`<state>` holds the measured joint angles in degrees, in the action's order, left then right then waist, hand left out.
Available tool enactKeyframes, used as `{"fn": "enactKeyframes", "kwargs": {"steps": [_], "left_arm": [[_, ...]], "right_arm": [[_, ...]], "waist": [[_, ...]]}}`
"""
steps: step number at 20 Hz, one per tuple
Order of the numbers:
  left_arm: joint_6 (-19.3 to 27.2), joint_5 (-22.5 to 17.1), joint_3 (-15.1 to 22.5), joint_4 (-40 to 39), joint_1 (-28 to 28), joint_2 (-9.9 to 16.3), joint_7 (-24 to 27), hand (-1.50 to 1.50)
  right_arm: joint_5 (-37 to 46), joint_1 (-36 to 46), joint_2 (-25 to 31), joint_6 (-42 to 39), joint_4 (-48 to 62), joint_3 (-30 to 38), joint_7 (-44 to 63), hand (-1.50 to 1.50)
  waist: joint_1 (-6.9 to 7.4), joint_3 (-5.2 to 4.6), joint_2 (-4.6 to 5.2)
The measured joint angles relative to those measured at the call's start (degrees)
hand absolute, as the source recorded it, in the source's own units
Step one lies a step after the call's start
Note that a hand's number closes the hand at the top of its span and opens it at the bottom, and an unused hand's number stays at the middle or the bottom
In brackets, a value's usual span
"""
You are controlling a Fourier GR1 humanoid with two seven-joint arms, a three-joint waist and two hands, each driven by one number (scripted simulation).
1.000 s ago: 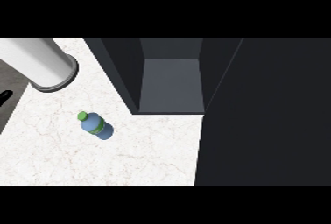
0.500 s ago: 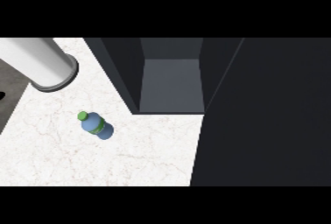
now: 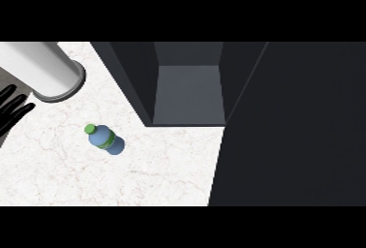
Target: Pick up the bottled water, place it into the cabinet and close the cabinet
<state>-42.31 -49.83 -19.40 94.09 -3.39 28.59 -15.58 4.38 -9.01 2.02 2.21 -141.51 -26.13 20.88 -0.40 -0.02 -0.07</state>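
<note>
the left robot hand [image 3: 13,109] shows at the left edge of the head view with its fingers spread and fairly straight, holding nothing; the right robot hand is not in view. the water bottle [image 3: 104,139] stands on the white desk [image 3: 157,169], apart from the left robot hand, to its right and a little nearer the robot, its green cap tipped toward the upper left in this steep view. the left robot hand is judged the nearer one, and the open cabinet [image 3: 187,99] lies farther right beyond the bottle.
</note>
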Motion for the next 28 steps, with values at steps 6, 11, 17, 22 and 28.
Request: {"fn": "enactKeyframes", "kwargs": {"steps": [6, 11, 17, 22, 28], "left_arm": [[-1.45, 10.18, 1.16, -6.72, -3.03, -4.56, 4.52, -1.50], [-4.22, 17.97, 0.75, -15.42, -5.61, -5.36, 9.70, -1.50], [-5.82, 30.02, 1.81, -25.75, -7.96, -7.37, 18.88, -1.50], [-5.59, 37.85, 2.82, -35.94, -11.77, -7.96, 26.62, -1.50], [-2.18, 46.23, 4.80, -48.56, -15.94, -8.04, 35.81, -1.50]], "right_arm": [[0.39, 0.74, 1.01, 1.24, -0.26, -1.29, 0.80, -1.50], [0.71, 1.63, 1.67, 2.77, -0.74, -2.85, 2.38, -1.50], [0.80, 1.56, 2.80, 3.96, -0.73, -3.84, 1.84, -1.50], [0.97, 2.65, 3.52, 5.16, -0.70, -4.49, 2.39, -1.50], [1.01, 4.32, 4.02, 6.55, -0.56, -4.54, 3.14, -1.50]], "waist": [[-0.21, -0.03, 0.04], [-0.45, -0.05, 0.08], [-0.66, -0.07, 0.13], [-0.94, -0.10, 0.19], [-1.21, -0.14, 0.31]]}}
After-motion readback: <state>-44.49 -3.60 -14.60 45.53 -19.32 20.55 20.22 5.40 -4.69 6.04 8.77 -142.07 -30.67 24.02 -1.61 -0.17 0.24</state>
